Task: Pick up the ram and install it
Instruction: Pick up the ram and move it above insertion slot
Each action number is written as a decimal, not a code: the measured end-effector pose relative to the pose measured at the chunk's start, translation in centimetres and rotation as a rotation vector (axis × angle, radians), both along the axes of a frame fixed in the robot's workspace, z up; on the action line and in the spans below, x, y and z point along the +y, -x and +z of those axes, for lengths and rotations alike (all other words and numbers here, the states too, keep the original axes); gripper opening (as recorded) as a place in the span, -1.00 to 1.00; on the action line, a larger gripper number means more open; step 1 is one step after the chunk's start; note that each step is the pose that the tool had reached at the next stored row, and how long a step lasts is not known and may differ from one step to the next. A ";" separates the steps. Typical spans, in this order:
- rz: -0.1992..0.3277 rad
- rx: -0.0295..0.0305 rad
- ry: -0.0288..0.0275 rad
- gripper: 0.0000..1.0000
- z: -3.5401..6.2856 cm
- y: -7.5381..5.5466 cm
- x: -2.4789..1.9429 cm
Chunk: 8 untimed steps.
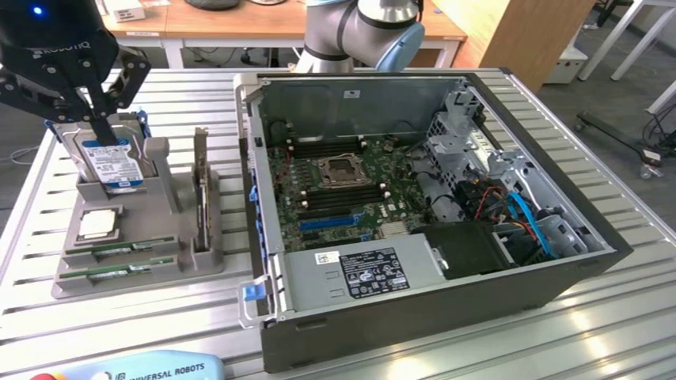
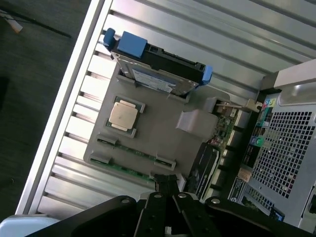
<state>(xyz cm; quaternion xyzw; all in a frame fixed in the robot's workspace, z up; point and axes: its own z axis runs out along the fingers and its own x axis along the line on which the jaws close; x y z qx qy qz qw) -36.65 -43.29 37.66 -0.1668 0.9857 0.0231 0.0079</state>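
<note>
Ram sticks (image 1: 119, 251) low in gray holder (image 1: 158, 226) slots, only green edges visible.

Black tool (image 1: 98, 131) at upper part of exterior view's left, pointing down, slight tilt. fingers (image 1: 93, 111) drawn together, tips meeting, nothing between. Side linkages splayed out both sides. Blue LED lit on tool body. arm joint (image 1: 372, 22), silver w/ grey-blue cap, top centre.

hard drive (image 1: 119, 176) label partly hidden behind pincer (image 1: 103, 133), teach pendant (image 1: 148, 369) cut by bottom edge
</note>
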 end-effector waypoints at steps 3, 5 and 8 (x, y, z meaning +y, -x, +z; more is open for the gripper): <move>0.021 0.0000 0.0000 -0.80 0.00 0.0 0.00; 0.036 0.0000 0.0000 -0.80 0.00 0.0 0.00; 0.058 0.0000 0.0000 -0.80 0.00 0.0 0.00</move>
